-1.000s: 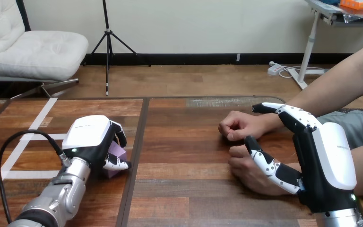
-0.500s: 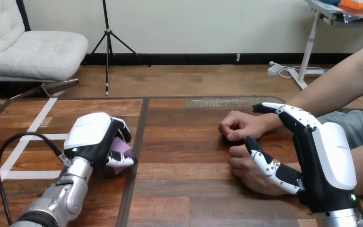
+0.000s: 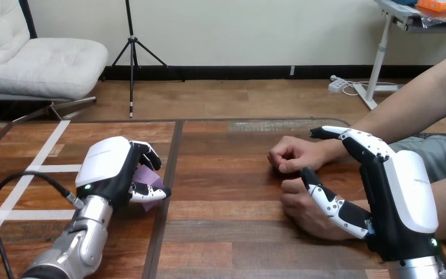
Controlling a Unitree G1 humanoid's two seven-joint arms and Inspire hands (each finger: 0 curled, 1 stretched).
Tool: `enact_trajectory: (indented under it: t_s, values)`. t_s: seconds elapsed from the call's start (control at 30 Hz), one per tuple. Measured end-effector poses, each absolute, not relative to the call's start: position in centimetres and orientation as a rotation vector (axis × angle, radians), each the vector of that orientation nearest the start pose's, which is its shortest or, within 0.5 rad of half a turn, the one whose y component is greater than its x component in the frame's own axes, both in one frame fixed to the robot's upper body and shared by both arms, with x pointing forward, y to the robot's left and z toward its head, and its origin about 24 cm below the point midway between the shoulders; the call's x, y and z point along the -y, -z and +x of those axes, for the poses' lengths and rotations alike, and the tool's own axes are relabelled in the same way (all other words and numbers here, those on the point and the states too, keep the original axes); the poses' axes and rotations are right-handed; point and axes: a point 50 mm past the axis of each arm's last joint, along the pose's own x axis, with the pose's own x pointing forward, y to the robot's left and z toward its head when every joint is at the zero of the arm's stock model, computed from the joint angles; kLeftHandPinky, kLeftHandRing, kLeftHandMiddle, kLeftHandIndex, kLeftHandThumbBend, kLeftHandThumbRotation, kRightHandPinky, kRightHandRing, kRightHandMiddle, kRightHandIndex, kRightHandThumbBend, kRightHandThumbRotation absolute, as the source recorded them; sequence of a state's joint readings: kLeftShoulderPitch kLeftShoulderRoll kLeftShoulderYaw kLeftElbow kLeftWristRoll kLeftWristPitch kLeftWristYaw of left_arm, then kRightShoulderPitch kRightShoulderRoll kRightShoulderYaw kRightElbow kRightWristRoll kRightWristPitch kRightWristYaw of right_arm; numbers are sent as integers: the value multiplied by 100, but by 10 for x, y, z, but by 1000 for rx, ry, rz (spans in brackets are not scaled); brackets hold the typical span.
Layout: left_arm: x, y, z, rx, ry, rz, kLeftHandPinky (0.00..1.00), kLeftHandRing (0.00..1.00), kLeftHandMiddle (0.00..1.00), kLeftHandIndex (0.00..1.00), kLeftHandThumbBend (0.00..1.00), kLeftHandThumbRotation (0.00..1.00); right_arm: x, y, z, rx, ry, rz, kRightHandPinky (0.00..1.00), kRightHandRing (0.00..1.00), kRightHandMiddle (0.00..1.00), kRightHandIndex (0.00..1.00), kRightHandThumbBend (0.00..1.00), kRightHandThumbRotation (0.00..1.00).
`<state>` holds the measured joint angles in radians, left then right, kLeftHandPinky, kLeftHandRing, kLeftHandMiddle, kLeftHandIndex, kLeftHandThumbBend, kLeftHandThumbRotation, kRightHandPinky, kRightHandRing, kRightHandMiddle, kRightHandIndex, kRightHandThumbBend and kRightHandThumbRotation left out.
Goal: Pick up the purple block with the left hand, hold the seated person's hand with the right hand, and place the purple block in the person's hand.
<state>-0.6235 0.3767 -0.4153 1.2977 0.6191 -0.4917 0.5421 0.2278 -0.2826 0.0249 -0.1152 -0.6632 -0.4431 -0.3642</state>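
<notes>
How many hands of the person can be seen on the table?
2. The farther hand, a fist, lies right of the view's centre; the nearer hand lies just below it in the view, partly behind the robot's right hand.

Purple block (image 3: 149, 176): small, lilac, tilted, mostly hidden, pinched in the curled fingers and thumb of my left hand (image 3: 111, 167). Person's farther hand (image 3: 292, 154): loose fist, 3 o'clock from the block, well apart. Person's nearer hand (image 3: 299, 211): just beside it, at 6 o'clock.
</notes>
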Motion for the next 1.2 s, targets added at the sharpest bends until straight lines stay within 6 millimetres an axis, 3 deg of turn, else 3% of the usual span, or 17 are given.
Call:
enact_trajectory:
  t_s: [1.2]
  values:
    - [-202,7,310,104,49,970,43,48,53,54,61,0,182,-65,200,434,72,-853,78,79,78,75,42,34]
